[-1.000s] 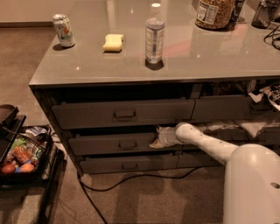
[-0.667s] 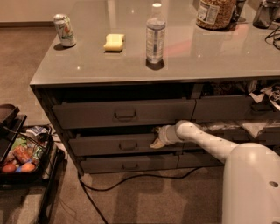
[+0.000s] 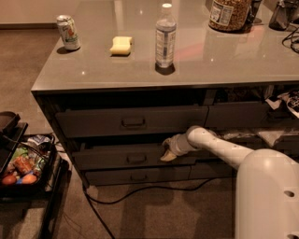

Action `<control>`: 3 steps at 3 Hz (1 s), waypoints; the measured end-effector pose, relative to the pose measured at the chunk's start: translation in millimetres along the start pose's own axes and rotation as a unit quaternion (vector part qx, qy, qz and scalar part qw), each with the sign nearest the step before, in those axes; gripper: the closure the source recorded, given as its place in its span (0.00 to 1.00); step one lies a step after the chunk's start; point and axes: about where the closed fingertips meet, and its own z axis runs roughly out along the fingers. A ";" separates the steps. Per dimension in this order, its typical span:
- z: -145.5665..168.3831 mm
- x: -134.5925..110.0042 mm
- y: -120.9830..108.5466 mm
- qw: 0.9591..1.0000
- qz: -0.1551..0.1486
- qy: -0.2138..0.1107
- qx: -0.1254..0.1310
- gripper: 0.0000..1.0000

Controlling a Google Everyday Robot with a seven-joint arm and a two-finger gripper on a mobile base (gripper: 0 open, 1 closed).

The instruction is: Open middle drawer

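The middle drawer [image 3: 117,156] is a dark grey-brown front with a small bar handle [image 3: 136,158] at its centre, below the taller top drawer [image 3: 93,122] and above the slim bottom drawer [image 3: 112,177]. It stands slightly out, with a dark gap along its top edge. My gripper [image 3: 168,150] is at the drawer's upper right edge, right of the handle, at the end of the white arm [image 3: 224,149] that reaches in from the lower right.
On the counter [image 3: 224,60] stand a soda can [image 3: 68,32], a yellow sponge [image 3: 121,45], a water bottle [image 3: 165,36] and a jar [image 3: 228,14]. A black cart with snacks [image 3: 21,168] stands at the left. A cable [image 3: 140,193] lies on the floor below the drawers.
The view has not shifted; the gripper stays at the middle drawer's upper right edge. The drawer has slid a little further out.
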 end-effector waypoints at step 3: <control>-14.1 -7.2 34.1 0.998 0.014 0.001 -0.054 1.00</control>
